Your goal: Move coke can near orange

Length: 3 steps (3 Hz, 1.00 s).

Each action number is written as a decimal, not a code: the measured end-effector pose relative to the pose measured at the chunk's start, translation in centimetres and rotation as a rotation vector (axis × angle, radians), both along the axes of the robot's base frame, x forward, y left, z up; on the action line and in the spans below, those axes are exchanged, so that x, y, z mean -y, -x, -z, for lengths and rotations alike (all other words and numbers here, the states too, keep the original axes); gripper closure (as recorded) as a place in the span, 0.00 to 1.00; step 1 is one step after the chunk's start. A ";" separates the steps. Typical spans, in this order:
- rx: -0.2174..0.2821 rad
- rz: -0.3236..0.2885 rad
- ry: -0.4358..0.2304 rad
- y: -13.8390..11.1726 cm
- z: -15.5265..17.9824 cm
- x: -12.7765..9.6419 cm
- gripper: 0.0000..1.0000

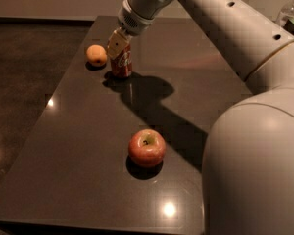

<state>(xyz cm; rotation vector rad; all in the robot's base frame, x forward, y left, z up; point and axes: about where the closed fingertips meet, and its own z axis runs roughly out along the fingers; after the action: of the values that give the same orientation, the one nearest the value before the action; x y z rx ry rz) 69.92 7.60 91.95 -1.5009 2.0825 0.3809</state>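
Note:
The red coke can [122, 62] stands upright on the dark table [78, 146] at the far left, just right of the small pale orange [96, 55]. A narrow gap separates them. My gripper [118, 44] comes down from the upper right over the can's top and is opening to release the coke can; its pale fingers [116, 45] hide the silver top.
A red-yellow apple [147, 148] sits on the near middle of the table. My large white arm [245, 82] fills the right side and casts a shadow across the table's middle. A clear bottle [290, 10] shows at the far right edge.

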 end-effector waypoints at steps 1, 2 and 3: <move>-0.008 -0.011 -0.004 -0.4 0.4 -0.3 0.38; -0.015 -0.021 -0.028 -0.5 0.5 -0.6 0.15; -0.019 -0.024 -0.028 -0.5 0.8 -0.9 0.00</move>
<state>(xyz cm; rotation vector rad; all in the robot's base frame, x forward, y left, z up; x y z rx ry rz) 70.43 8.45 91.16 -1.5129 2.0671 0.4336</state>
